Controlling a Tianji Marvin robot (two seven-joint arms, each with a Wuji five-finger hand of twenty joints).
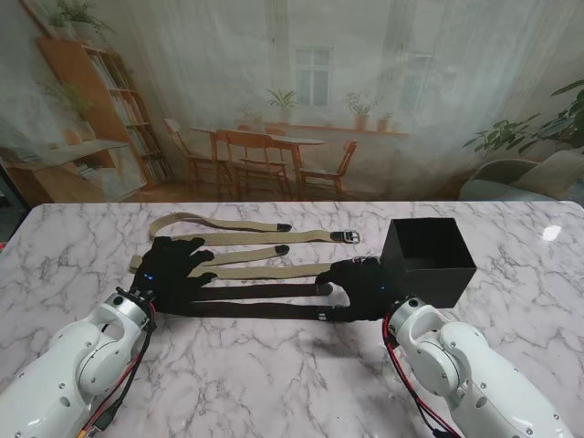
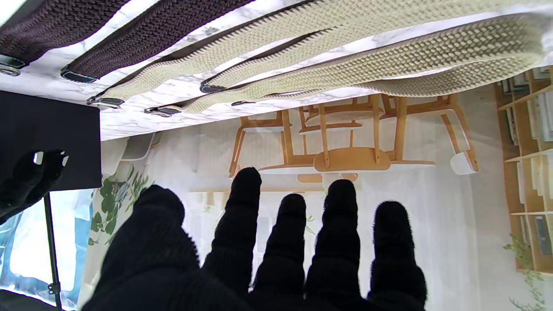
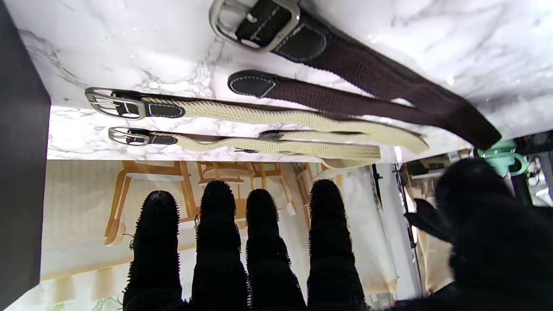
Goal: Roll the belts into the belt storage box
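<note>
i see three belts stretched across the marble worktop (image 1: 274,383): a dark brown belt (image 1: 246,301) nearest to me, and two beige belts (image 1: 265,239) farther from me, folded back on themselves. my left hand (image 1: 173,266) sits over the folded ends on the left, fingers spread, gripping nothing. my right hand (image 1: 358,287) hovers at the brown belt's buckle end, fingers straight and apart, empty. the black storage box (image 1: 427,260) stands just right of it

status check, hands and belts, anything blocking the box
Left hand and right hand both open, over the dark belt ends. All belts flat, unrolled; beige belts beyond. Black box at right, nothing seen blocking it.
</note>
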